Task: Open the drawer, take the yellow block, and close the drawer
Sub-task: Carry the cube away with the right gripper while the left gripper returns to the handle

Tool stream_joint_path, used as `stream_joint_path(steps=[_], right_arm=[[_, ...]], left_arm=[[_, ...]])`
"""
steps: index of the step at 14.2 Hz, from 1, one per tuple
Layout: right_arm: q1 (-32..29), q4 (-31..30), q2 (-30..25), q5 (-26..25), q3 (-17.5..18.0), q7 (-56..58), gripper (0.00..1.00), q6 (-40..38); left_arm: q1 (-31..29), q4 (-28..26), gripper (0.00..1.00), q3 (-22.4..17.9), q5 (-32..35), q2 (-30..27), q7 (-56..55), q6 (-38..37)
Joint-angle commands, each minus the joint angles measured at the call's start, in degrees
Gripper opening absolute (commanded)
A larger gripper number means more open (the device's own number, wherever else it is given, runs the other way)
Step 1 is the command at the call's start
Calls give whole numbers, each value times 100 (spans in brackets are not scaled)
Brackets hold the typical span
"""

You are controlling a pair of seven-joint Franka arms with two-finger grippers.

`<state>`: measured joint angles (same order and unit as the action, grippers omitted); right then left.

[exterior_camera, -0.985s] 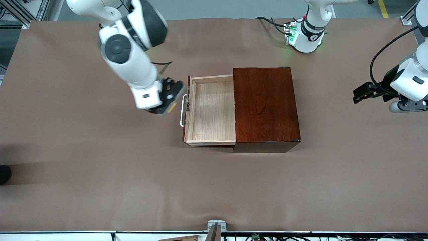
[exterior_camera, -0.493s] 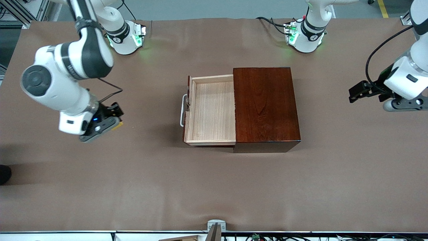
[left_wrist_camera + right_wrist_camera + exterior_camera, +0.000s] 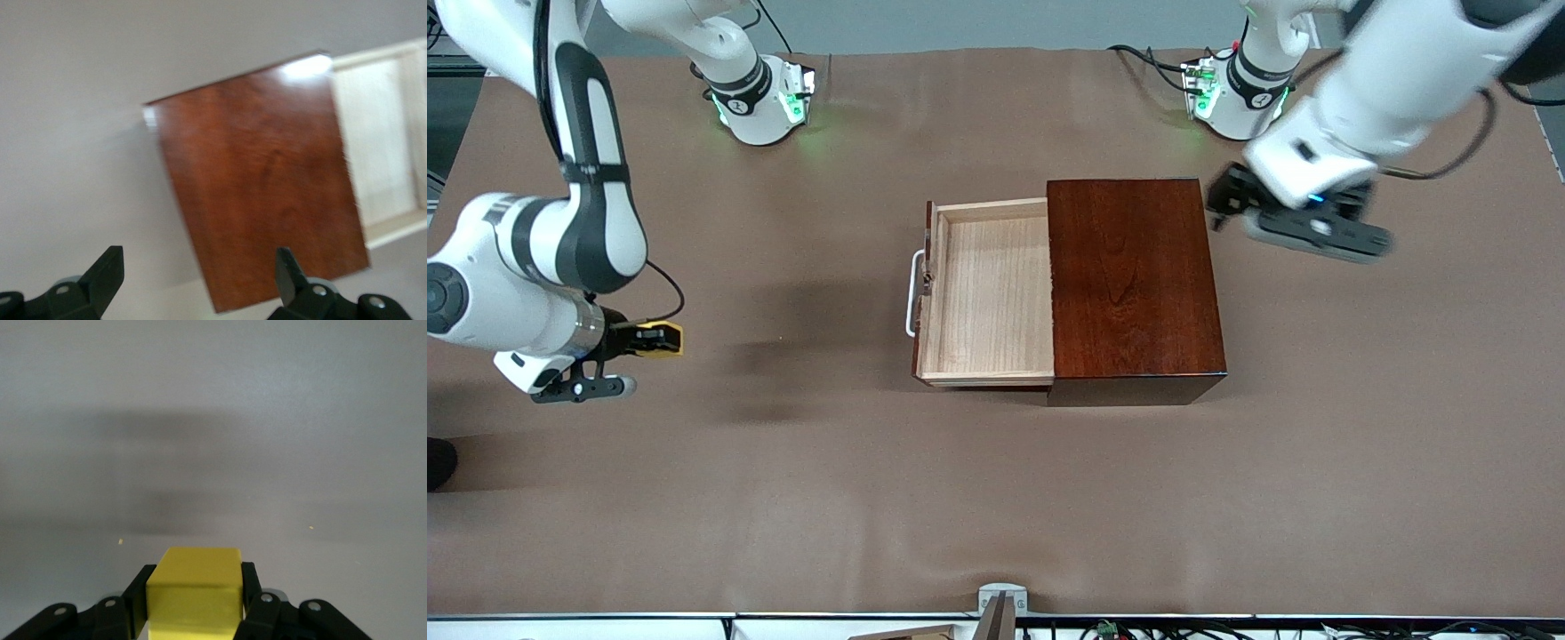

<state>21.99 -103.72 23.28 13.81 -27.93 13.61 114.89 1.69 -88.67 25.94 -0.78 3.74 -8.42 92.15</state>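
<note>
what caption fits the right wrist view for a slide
Right pincer shut on the yellow block, held above the bare brown table.

This is a robotics laboratory. Two white robot arm bases (image 3: 760,98) with green lights are bolted at one edge of a wide surface covered in plain brown sheet (image 3: 996,498). Aluminium frame profiles (image 3: 507,31), black cables (image 3: 1147,62) and a grey floor surround it.

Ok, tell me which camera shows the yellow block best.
The right wrist view: the yellow block fills the foreground, clamped in the right hand. The front view shows it only as a small yellow patch. The left wrist view misses it.
</note>
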Motion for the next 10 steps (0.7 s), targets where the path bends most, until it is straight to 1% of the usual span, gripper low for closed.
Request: stream_joint_path(steps=[1, 2, 3, 4, 7, 8, 9, 10], right_arm=[[-177, 97, 562, 437, 86, -192, 0, 323], [-204, 106, 668, 577, 86, -183, 0, 332], [-222, 115, 756, 718, 86, -174, 0, 393], [-230, 115, 870, 763, 86, -174, 0, 516], [-309, 141, 1108, 816, 120, -139, 0, 841], [-518, 141, 1091, 807, 347, -139, 0, 868], [-1095, 168, 1073, 738, 950, -130, 0, 886], [-1536, 177, 1073, 641, 1460, -139, 0, 1060]], left_arm=[[7, 69, 100, 778, -28, 65, 16, 92], [85, 156, 100, 1016, 42, 170, 16, 249], [165, 218, 100, 1105, 60, 302, 77, 390], [331, 297, 100, 1167, 52, 495, 60, 478], [1051, 875, 100, 1185, 130, 1329, 121, 680], [1323, 1069, 100, 1177, 314, 1627, 148, 882], [1621, 1254, 100, 1159, 542, 1900, 217, 1145], [1903, 1377, 100, 1116, 727, 2112, 236, 1426]])
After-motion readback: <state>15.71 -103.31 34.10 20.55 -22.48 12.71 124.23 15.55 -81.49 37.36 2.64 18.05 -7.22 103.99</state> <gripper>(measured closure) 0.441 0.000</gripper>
